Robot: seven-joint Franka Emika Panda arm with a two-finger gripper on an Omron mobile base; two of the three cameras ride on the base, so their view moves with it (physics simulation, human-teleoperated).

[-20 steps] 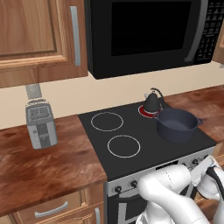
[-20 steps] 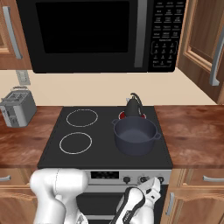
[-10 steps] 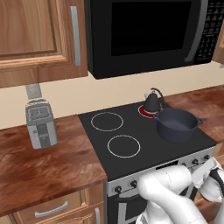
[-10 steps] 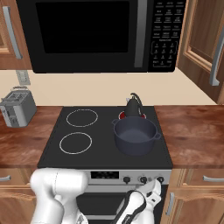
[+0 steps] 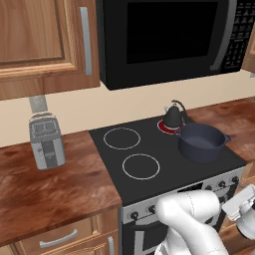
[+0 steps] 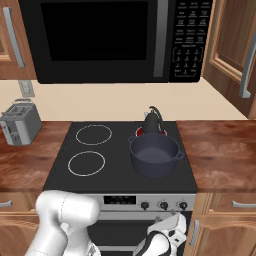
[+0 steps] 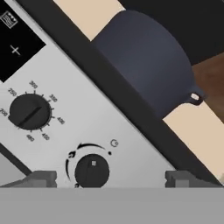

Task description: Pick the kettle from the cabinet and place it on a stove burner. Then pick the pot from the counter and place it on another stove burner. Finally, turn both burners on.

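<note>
Gripper (image 7: 111, 179): we see its jaws spread wide, empty, astride a stove knob (image 7: 92, 171).
Pot (image 6: 154, 155): we note it on cooktop.
Kettle (image 6: 152, 121): on red-glowing burner (image 6: 144, 132).

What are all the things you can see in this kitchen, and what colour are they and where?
kettle: one, black, on the back right burner, which glows red.
pot: one, dark blue-grey, on the front right of the cooktop.
white burner rings: two bare, on the cooktop's left side.
stove knobs: black, on the grey front panel.
microwave: one, black, above the stove.
toaster: one, grey, on the counter left of the stove.
cabinet: light brown wood, grey bar handle, upper left.
end effector: one, dark tips, open, in front of a knob.
</note>
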